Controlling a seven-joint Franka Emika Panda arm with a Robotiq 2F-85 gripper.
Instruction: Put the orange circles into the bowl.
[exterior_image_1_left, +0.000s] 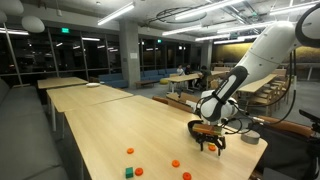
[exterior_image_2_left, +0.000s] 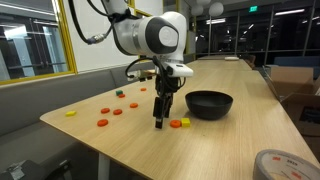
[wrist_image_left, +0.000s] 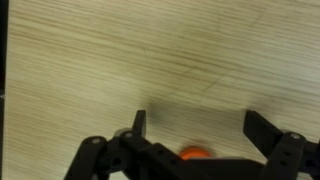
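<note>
Gripper (wrist_image_left: 200, 125) jaws spread; orange circle (wrist_image_left: 195, 153) just to one side of them; bowl (exterior_image_2_left: 210, 110) near.

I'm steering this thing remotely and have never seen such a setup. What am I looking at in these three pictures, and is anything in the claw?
It is one white robot arm ending in a two-fingered gripper. Two pictures come from cameras standing off the robot; the third looks down from its wrist, between the fingers. On the wooden table lie several orange circles, a small green block and the black bowl. The gripper is open and holds nothing; one orange circle lies right by it.
</note>
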